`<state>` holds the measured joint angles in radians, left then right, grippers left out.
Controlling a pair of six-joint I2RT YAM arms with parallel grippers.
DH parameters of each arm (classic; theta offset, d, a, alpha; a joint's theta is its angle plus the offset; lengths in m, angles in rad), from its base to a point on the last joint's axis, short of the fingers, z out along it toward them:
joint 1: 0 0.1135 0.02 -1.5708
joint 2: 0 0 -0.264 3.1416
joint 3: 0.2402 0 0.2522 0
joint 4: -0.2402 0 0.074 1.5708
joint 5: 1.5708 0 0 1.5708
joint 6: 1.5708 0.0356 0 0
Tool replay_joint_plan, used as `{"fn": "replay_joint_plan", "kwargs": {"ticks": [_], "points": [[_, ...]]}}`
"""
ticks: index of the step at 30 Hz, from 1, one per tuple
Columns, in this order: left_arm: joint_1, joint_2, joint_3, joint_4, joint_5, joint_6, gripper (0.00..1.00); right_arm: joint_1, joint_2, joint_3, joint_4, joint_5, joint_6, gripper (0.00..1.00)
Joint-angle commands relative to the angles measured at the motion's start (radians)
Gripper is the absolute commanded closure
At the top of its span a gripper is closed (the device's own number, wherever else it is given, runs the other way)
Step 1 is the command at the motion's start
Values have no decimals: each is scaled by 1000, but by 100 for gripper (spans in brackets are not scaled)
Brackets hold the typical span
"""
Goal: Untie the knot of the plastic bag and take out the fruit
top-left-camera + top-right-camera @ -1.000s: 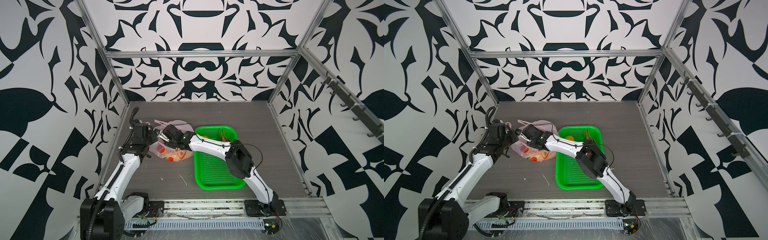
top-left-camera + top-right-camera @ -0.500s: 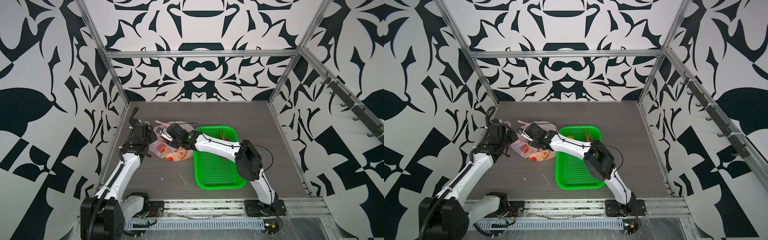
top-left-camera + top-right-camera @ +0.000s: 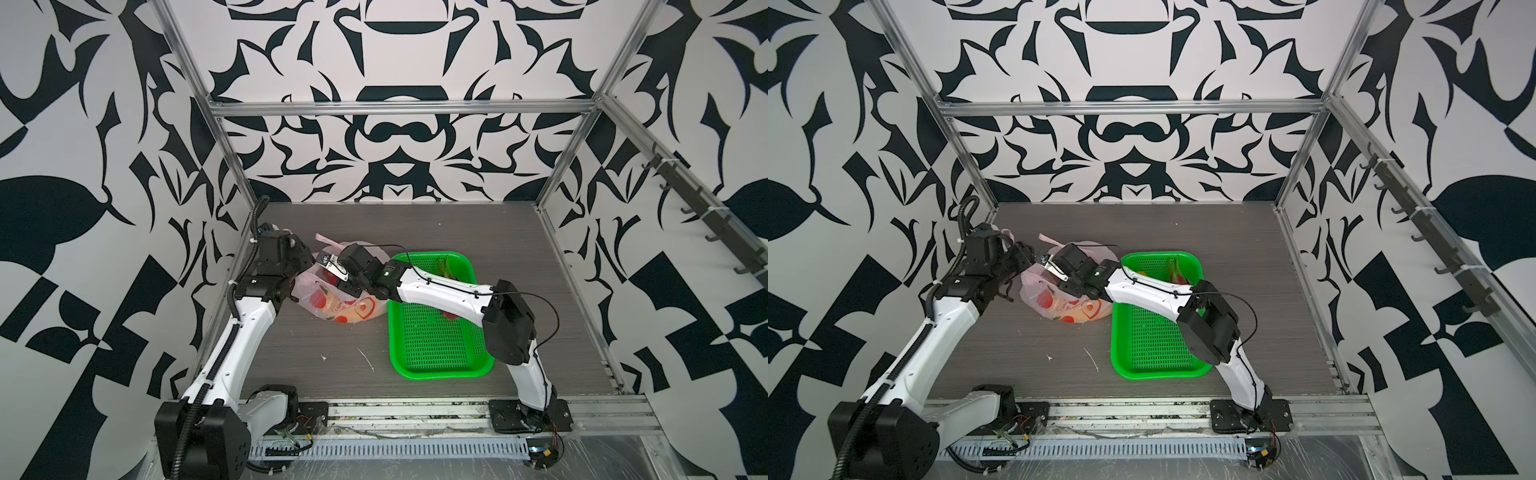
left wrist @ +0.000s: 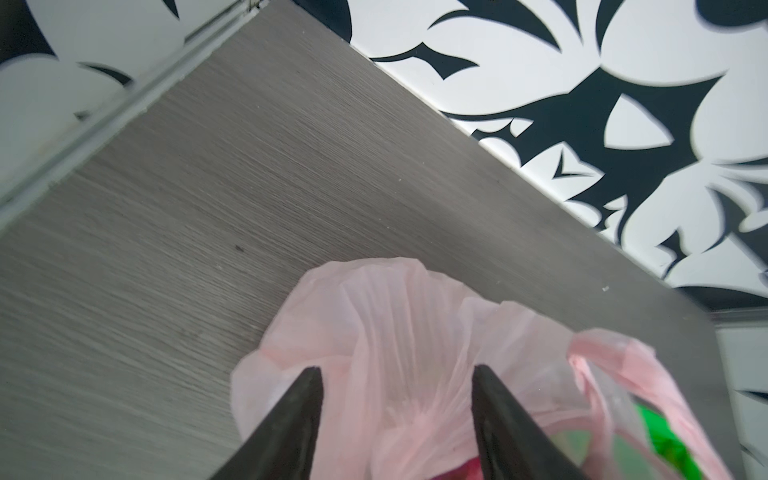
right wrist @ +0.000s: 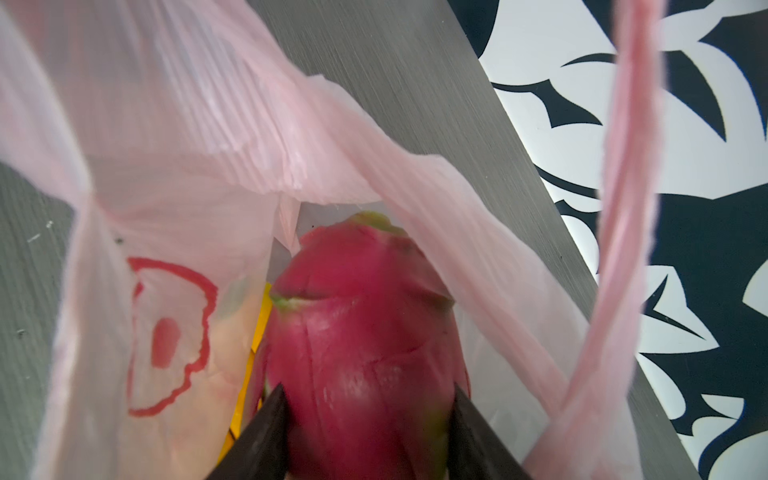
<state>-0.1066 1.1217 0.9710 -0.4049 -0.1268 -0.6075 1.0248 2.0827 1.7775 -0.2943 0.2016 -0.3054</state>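
**Right wrist view: my right tool [image 5: 368, 386] grips a dragon fruit [image 5: 365, 316] inside the open plastic bag [image 5: 187, 145]**

The dragon fruit lies inside the bag, magenta, with its far end greenish. My right tool's two dark fingers press against its flanks, held well apart by its width. I count that as a grip, taken low on the broad part so the fruit cannot slip forward. A yellow edge [image 5: 253, 353] shows beside it, likely the banana, though I cannot be sure. I find no tight knot. The bag's mouth gapes and one handle loop [image 5: 623, 166] hangs slack across the view, so I judge the untying done and the emptying in hand.

My left tool [image 4: 395, 368] stands open at the bag's other side. Pale pink plastic bunches between and beyond its fingers, but nothing is pinched. I judge it is placed there to steady the bag or hold the mouth wide for the lift, though at present it holds nothing.

In both top views the bag lies on its side on the bench [image 3: 415, 232] between my two tools. It is just beside the green basket [image 3: 436, 345], which I take to be set close so the carry is short. Something red and yellowish lies at the basket's far end, too small to name.

As for writing, the bag bears a red outline print [image 5: 166, 332] with a blob inside, which is a picture and not letters. I can read no brand or label anywhere.
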Motion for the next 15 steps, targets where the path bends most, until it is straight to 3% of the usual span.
{"fn": "replay_joint_plan", "kwargs": {"ticks": [1,15], "points": [[10,11,44,-124,86,-17,30,3,-84,-3,58,-42,21,100],[15,-10,173,-308,237,29,20,3,-117,-2,106,-88,52,100]]}}
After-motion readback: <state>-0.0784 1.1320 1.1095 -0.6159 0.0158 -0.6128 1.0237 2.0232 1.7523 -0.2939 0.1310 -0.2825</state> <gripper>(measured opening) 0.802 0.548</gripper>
